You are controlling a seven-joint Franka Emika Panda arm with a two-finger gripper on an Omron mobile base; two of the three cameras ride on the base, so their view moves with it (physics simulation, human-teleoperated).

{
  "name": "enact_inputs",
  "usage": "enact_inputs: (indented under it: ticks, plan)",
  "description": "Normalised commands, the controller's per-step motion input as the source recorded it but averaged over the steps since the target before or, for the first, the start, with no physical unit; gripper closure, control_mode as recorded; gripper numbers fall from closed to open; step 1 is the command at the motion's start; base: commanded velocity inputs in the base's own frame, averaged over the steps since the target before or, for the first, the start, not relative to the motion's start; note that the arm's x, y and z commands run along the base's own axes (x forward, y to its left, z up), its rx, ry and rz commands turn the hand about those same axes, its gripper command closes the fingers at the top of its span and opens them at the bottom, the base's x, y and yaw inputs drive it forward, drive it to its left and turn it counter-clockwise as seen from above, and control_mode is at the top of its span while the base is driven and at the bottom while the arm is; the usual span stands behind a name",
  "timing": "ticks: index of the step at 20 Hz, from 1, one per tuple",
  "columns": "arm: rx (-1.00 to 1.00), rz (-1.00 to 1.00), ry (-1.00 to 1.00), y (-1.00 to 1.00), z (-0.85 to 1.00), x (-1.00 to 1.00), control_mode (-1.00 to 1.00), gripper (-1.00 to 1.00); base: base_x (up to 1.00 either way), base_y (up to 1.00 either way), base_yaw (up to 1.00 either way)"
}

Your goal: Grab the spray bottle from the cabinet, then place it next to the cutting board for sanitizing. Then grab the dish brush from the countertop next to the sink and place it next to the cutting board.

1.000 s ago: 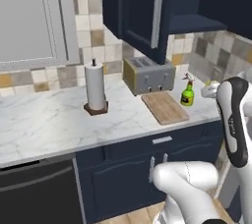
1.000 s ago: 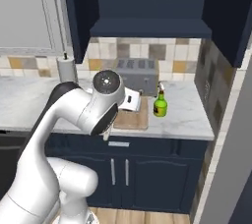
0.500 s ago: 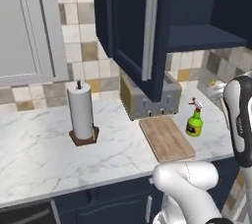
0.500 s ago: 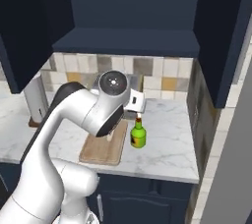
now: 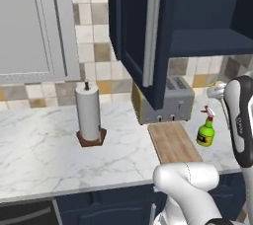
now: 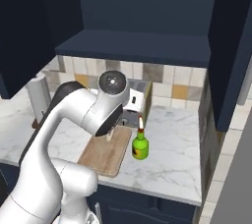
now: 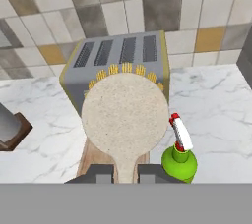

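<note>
The claw (image 7: pixel 124 173) is clamped on the thin handle of the small pale cream dish brush (image 7: pixel 125 116), whose round head fills the middle of the hand view with short yellow bristles showing along its far edge; in the right base view the brush (image 6: pixel 109 137) hangs just under the arm's wrist, above the board. At the far left of the white marble counter (image 5: pixel 39 150) with grey veins stands a white paper-towel roll (image 5: pixel 88 112) on a dark brown wooden base, below a light grey wall cabinet (image 5: pixel 34 24). Right of it, the dark navy blue wall cabinet (image 5: pixel 148 31) has its door swung open, a long vertical silver bar handle (image 5: pixel 150 39) on the door and a navy inner shelf (image 6: pixel 133 46) behind it. Under that cabinet, against the tiled wall, sits a grey metal four-slot toaster (image 7: pixel 118 58). Just in front of the toaster lies the flat rectangular light-brown wooden cutting board (image 5: pixel 174 142), on the near part of the counter. Just beside the board's right edge, upright on the marble, stands the small green spray bottle (image 5: pixel 206 131) with a narrow neck, red-and-white nozzle and yellowish label; in the hand view it appears at the lower right of the brush head, apart from it.
</note>
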Motion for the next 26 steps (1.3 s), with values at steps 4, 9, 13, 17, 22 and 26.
enact_inputs:
  ticks: [4, 9, 13, 17, 22, 26]
  plan:
    - [0.00, 0.00, 0.00, 0.00, 0.00, 0.00, 1.00, 1.00, 0.12, 0.09, 0.11]
    - [0.00, 0.00, 0.00, 0.00, 0.00, 0.00, 1.00, 1.00, 0.11, 0.17, 0.00]
    - [0.08, 0.08, 0.01, 0.25, -0.56, 0.22, -1.00, 1.00, 0.00, 0.00, 0.00]
    - [0.19, 0.17, 0.00, 0.44, -0.63, 0.51, -1.00, 1.00, 0.00, 0.00, 0.00]
    - [0.05, 0.08, 0.06, 0.75, -0.70, 0.51, -1.00, 1.00, 0.00, 0.00, 0.00]
    - [0.00, 0.00, 0.14, 0.74, -0.67, 0.55, -1.00, 1.00, 0.00, 0.00, 0.00]
